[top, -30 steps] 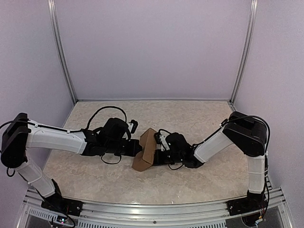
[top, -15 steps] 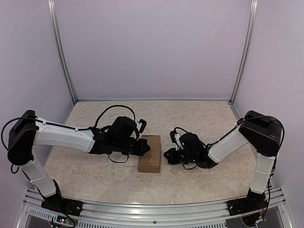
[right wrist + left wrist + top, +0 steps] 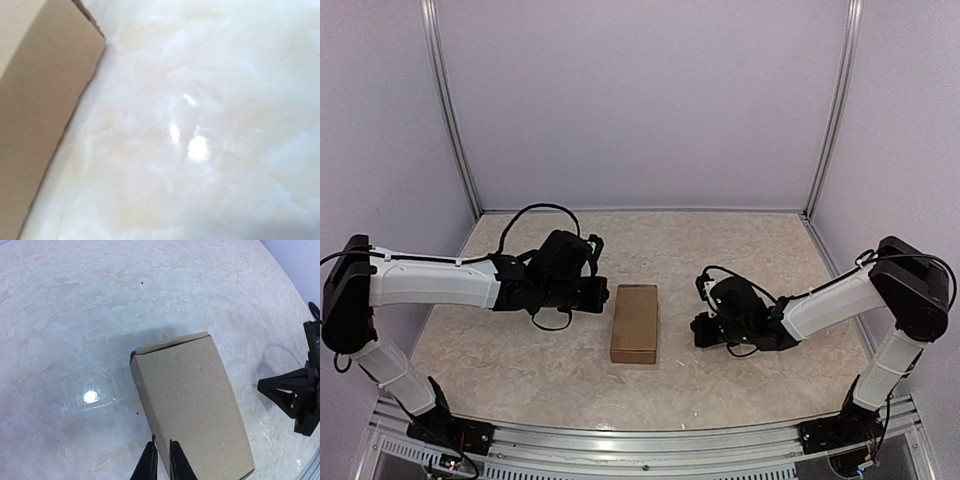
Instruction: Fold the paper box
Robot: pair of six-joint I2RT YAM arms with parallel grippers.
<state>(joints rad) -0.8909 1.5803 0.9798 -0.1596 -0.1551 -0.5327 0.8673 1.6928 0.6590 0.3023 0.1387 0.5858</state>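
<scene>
The paper box point(image 3: 635, 323) is a closed brown oblong carton lying flat in the middle of the table, its long side running front to back. It also fills the lower centre of the left wrist view point(image 3: 195, 400) and the left edge of the right wrist view point(image 3: 35, 100). My left gripper point(image 3: 606, 296) hovers just off the box's left long edge, its fingers point(image 3: 161, 460) shut with only a slit between them and nothing in it. My right gripper point(image 3: 697, 328) sits a short way right of the box and apart from it. Its fingers are hidden in its own wrist view.
Pale marble-patterned tabletop point(image 3: 520, 360) runs all round the box. Lilac walls with metal corner posts point(image 3: 455, 130) close the back and sides. A metal rail point(image 3: 640, 440) borders the near edge by the arm bases. Black cables loop over both wrists.
A second ago the box stood tilted between both grippers. Now it lies flat, let go; the left gripper has drawn back left and the right gripper back right.
</scene>
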